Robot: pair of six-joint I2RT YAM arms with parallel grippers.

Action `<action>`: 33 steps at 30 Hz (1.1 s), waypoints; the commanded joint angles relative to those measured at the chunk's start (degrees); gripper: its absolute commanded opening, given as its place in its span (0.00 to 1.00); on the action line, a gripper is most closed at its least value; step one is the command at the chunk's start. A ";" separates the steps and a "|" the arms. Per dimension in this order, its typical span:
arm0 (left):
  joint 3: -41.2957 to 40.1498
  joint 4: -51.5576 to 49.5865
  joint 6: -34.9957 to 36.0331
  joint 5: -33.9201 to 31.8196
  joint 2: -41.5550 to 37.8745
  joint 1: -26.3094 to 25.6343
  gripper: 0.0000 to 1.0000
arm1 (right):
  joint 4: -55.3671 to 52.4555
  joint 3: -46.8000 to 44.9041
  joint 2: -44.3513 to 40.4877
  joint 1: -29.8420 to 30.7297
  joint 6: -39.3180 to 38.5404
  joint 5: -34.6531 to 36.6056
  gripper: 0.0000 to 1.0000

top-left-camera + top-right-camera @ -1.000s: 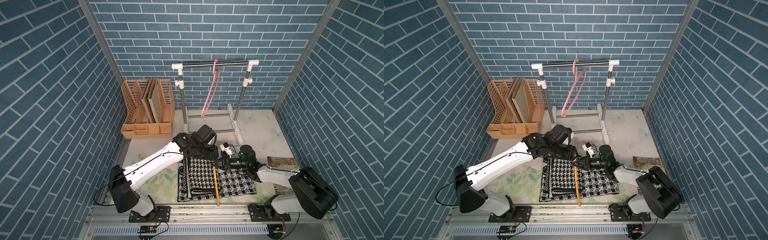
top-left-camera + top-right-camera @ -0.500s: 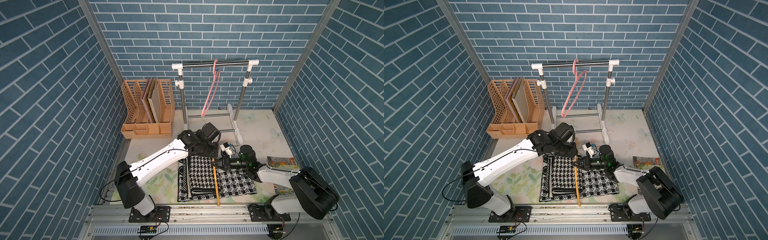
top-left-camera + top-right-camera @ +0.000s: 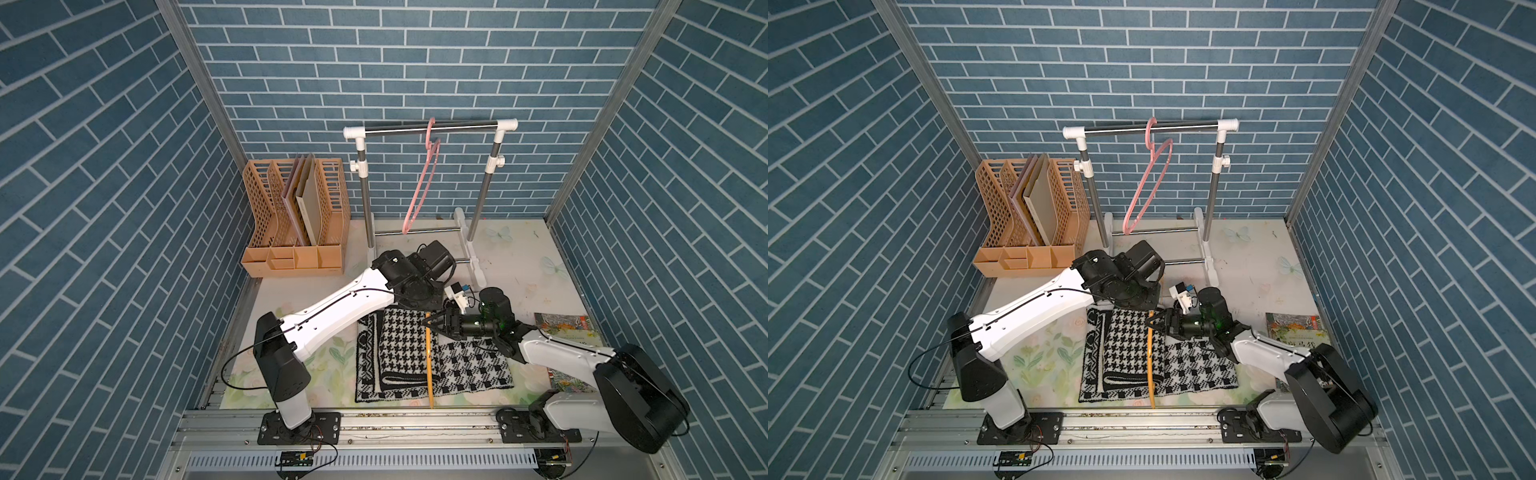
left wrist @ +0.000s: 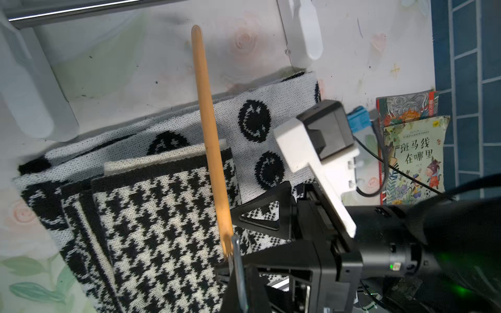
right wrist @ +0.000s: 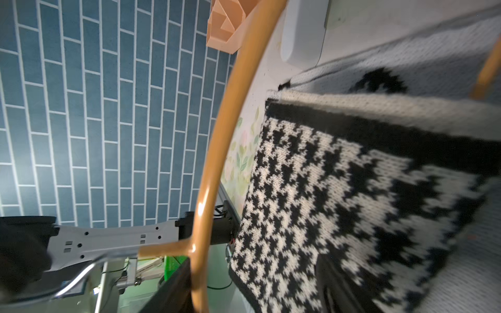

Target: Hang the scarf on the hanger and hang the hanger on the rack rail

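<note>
The black-and-white scarf (image 3: 399,353) (image 3: 1125,353) lies folded on the table. An orange hanger (image 3: 428,365) (image 3: 1150,365) stands on edge across it, running toward the front rail. In the left wrist view the hanger's bar (image 4: 214,151) ends in a metal hook (image 4: 238,260), and my left gripper (image 4: 240,287) is shut on that hook. My right gripper (image 3: 434,325) (image 3: 1154,325) is open at the hanger's top. In the right wrist view the hanger (image 5: 214,162) rests against one finger (image 5: 168,292), and the scarf (image 5: 339,189) lies between the jaws.
A pink hanger (image 3: 424,178) hangs from the garment rack (image 3: 465,124) at the back. An orange file organizer (image 3: 295,216) stands at the back left. Picture books (image 3: 565,332) lie at the right edge. The rack's white foot (image 4: 301,35) lies close to the scarf.
My left gripper shut on the metal hook. My right gripper, shut on the hanger before, has opened.
</note>
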 commanded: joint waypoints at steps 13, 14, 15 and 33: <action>10.48 -6.43 -10.56 -0.33 2.36 -1.07 0.00 | -35.36 9.12 -24.49 8.26 -21.15 36.37 0.88; 12.07 -7.15 -10.47 -0.57 3.03 -1.17 0.00 | -36.06 9.80 -24.86 9.36 -21.37 37.24 0.87; 13.26 -7.85 -10.11 -0.95 3.59 -1.26 0.00 | -36.18 9.95 -25.22 10.22 -21.49 38.01 0.85; 21.05 -13.57 -5.52 -2.10 12.56 -0.44 0.00 | -24.70 6.82 -13.59 24.59 -19.11 49.26 0.70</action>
